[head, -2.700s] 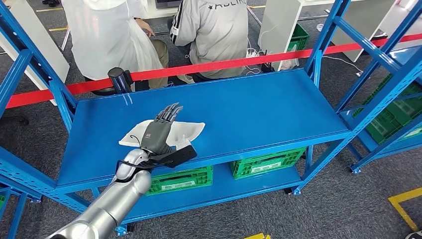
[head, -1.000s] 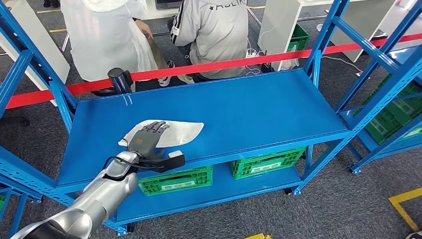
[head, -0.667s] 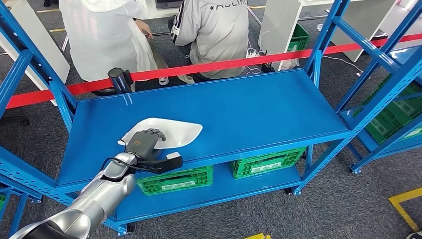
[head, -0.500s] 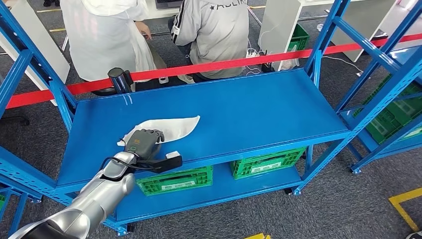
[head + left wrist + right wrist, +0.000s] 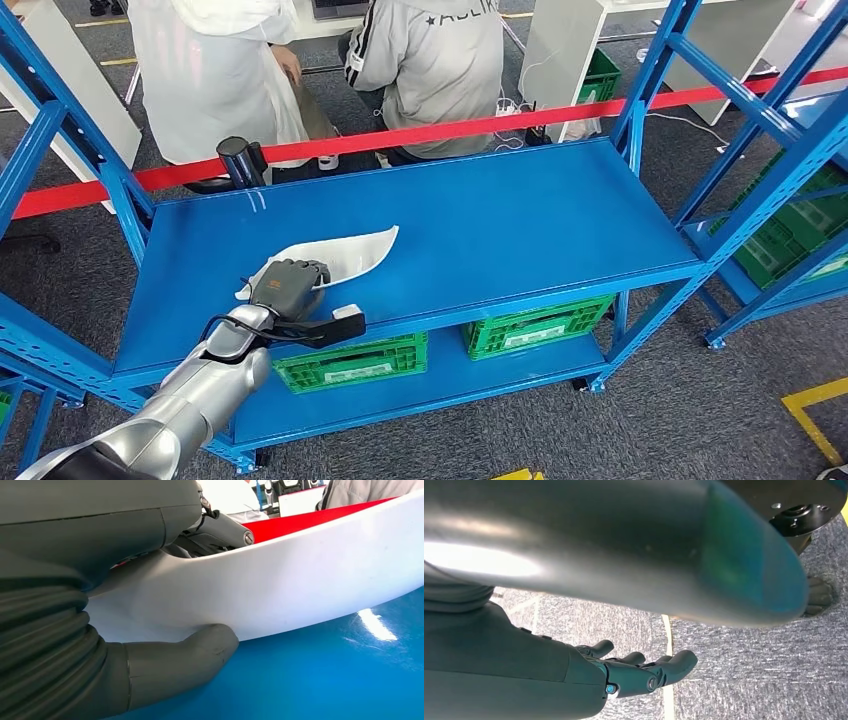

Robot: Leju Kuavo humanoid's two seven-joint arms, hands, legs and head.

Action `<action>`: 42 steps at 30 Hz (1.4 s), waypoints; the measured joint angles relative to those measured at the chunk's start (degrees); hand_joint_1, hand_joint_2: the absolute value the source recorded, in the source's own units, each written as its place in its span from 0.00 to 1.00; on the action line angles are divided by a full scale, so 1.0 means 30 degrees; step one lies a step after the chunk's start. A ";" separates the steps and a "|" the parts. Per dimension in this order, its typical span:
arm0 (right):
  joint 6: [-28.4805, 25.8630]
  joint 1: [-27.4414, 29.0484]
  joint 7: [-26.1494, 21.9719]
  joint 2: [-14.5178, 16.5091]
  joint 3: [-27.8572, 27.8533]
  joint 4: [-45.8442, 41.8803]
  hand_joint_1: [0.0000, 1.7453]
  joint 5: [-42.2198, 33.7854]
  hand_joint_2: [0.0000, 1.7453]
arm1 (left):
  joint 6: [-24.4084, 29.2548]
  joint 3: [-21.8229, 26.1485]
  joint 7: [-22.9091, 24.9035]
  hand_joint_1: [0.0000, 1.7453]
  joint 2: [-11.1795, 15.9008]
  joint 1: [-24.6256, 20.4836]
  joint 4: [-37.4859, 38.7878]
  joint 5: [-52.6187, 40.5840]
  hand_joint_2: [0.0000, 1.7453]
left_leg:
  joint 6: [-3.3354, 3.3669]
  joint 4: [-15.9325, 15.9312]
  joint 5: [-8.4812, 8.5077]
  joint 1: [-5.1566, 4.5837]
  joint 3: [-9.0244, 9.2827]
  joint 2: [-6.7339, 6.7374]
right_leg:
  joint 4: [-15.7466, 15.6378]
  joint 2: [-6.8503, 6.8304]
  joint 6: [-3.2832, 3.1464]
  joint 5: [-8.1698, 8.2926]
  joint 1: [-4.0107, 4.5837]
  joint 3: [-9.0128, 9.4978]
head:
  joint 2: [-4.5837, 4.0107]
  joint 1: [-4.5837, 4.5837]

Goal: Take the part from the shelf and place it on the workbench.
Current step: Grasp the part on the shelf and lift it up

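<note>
Gripping the white part [image 5: 335, 255] at its near end, the left hand [image 5: 283, 285] holds it on the blue shelf [image 5: 520, 215].

Its far end tilts up off the deck; thumb [image 5: 200, 647] beneath, fingers above. The right hand [image 5: 574, 680] hangs over grey carpet [image 5: 749, 675], fingers apparently loosely extended, holding nothing.

Workshop or warehouse test area: blue steel shelving [image 5: 420, 225], green plastic crates [image 5: 535, 325] stored beneath, grey carpet floor [image 5: 690, 420], red barrier tape [image 5: 450, 128], yellow floor marking [image 5: 815, 410], two seated people [image 5: 430, 70] behind.
</note>
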 joint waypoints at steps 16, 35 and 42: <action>-0.0605 -0.0006 0.0058 -0.0013 -0.0209 0.0000 0.00 0.0067 0.00 | -0.0215 0.0022 -0.1065 0.00 -0.0002 0.0133 -0.0002 0.0603 1.00 | -0.0001 0.0000 0.0001 0.0000 -0.0004 -0.0002 | 0.0004 -0.0001 0.0000 0.0000 0.0000 -0.0004 | 0.0000 -0.0002; -0.0665 -0.0005 -0.0035 -0.0098 -0.0386 0.0000 0.00 0.0107 0.00 | -0.0018 0.0188 -0.1257 0.00 -0.0282 0.0001 -0.0160 0.0938 1.00 | -0.0001 0.0000 0.0002 0.0000 0.0008 -0.0001 | 0.0005 -0.0001 -0.0001 0.0000 0.0000 0.0007 | 0.0000 0.0000; -0.0643 -0.0006 -0.0022 -0.0102 -0.0413 0.0000 0.00 0.0226 0.00 | 0.0073 0.0186 -0.1304 0.00 -0.0284 0.0016 -0.0160 0.0902 1.00 | -0.0001 0.0000 0.0002 0.0000 0.0008 -0.0001 | 0.0005 -0.0001 -0.0001 0.0000 0.0000 0.0008 | 0.0000 0.0000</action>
